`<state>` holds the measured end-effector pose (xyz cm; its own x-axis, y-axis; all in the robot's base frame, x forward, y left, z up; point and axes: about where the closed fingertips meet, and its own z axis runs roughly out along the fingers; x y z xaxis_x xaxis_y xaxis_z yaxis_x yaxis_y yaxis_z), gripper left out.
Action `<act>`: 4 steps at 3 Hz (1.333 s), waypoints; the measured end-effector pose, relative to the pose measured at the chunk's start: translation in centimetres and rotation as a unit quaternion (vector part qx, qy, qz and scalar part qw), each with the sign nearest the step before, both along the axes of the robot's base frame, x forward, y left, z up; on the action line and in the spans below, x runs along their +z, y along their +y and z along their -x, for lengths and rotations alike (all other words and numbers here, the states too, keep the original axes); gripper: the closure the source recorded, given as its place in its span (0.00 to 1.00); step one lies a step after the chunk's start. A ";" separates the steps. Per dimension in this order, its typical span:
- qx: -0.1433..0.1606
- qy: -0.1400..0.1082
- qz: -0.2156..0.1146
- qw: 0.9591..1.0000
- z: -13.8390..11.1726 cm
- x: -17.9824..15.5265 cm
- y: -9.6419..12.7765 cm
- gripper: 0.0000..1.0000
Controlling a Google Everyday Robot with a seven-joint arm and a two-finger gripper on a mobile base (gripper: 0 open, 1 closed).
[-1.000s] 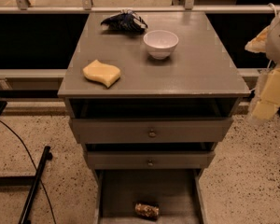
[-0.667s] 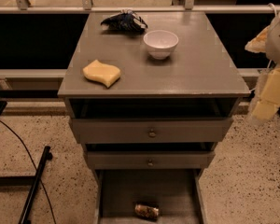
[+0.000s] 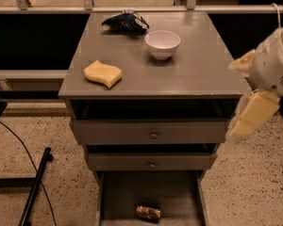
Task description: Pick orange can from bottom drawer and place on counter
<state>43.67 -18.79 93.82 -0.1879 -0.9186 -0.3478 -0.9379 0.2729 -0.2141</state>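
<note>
Across the last second only the gripper has visibly shifted, and that is the news; the orange can [image 3: 148, 213] lies on its side in the same spot, on the floor of the pulled-out bottom drawer [image 3: 125, 192], near the front and about midway between the side walls, touched by nothing; the gripper [image 3: 253, 114] hangs at the right edge of the view, beside the cabinet's right front corner at about the level of the upper drawer [image 3: 151, 133], well above the can and off to its right; whether it is spread or closed up cannot be told from this angle; the counter [image 3: 198, 74] carries a yellow sponge [image 3: 103, 73] at front left, a white bowl [image 3: 162, 44] toward the back and a dark crumpled bag [image 3: 125, 21] behind it, with bare grey board along the right and front; the can's stillness suggests it has not yet been gripped; the arm would likely need to come down and inward, under the middle drawer [image 3: 151, 163], to reach the can.
</note>
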 end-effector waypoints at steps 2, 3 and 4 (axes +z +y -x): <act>0.065 0.001 -0.110 0.992 2.7 -11.7 8.6 0.00; 0.067 -0.024 -0.106 0.992 2.1 -13.3 9.3 0.00; 0.093 -0.014 -0.095 0.991 2.8 -13.9 10.4 0.00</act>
<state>40.86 -8.35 79.91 -0.0093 -0.8539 -0.5203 -0.9703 0.1335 -0.2019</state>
